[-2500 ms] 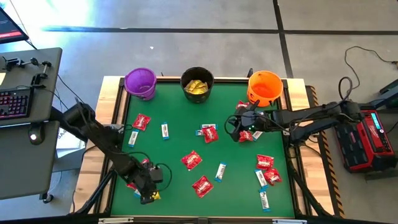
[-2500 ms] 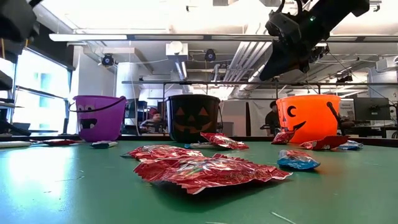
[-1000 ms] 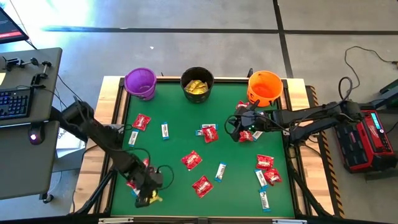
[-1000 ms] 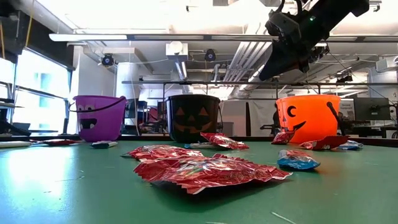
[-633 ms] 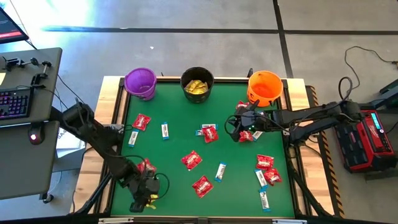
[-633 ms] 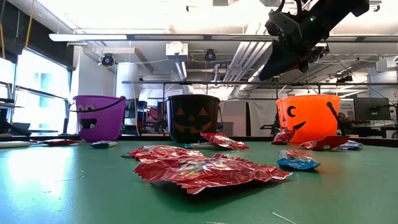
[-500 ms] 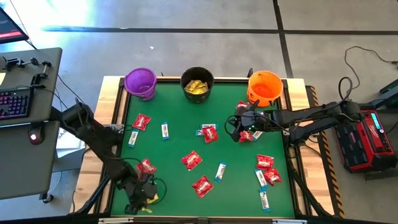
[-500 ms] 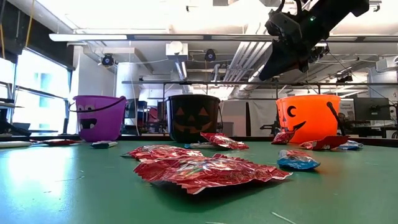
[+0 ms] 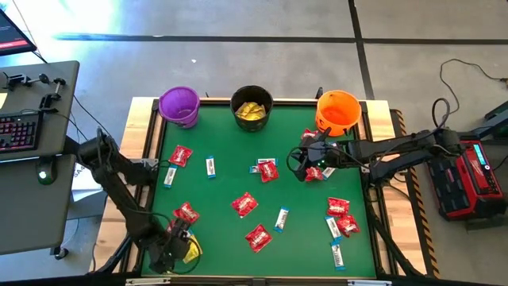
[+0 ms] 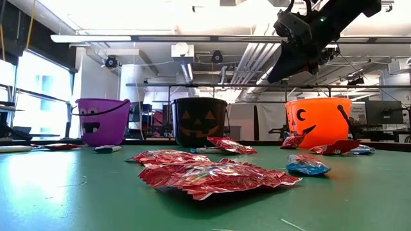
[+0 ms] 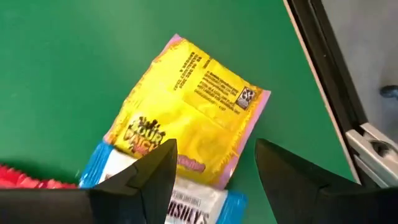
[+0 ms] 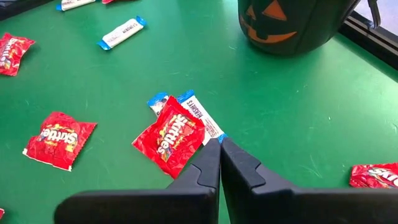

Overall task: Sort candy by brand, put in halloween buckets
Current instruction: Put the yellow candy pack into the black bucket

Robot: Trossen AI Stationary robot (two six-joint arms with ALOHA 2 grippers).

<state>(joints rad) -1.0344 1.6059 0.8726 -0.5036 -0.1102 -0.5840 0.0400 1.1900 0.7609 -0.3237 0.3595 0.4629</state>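
Observation:
Three buckets stand along the far edge: purple (image 9: 179, 106), black (image 9: 252, 107) with yellow packets inside, orange (image 9: 338, 112). Red packets (image 9: 244, 205) and white-and-blue bars (image 9: 281, 218) lie scattered on the green mat. At the near left corner my left gripper (image 9: 181, 249) hovers open, pointing steeply down over a yellow packet (image 11: 186, 109). That packet lies flat, its left side overlapping a white-and-blue bar (image 11: 186, 210). My right gripper (image 9: 298, 171) hangs shut above the mat near the orange bucket, over a red packet (image 12: 169, 138) lying on a bar.
A dark raised rim (image 11: 323, 74) borders the mat right beside the yellow packet. Another red packet (image 9: 187, 213) lies just beyond my left gripper. More candy clusters at the near right (image 9: 340, 218). A desk with a keyboard (image 9: 20, 131) stands left of the table.
My left gripper has swung toward the table's near left corner and sunk a little, rolling as it went. It has uncovered the red packet it stood over and now hangs above the yellow packet, which has stayed in place.

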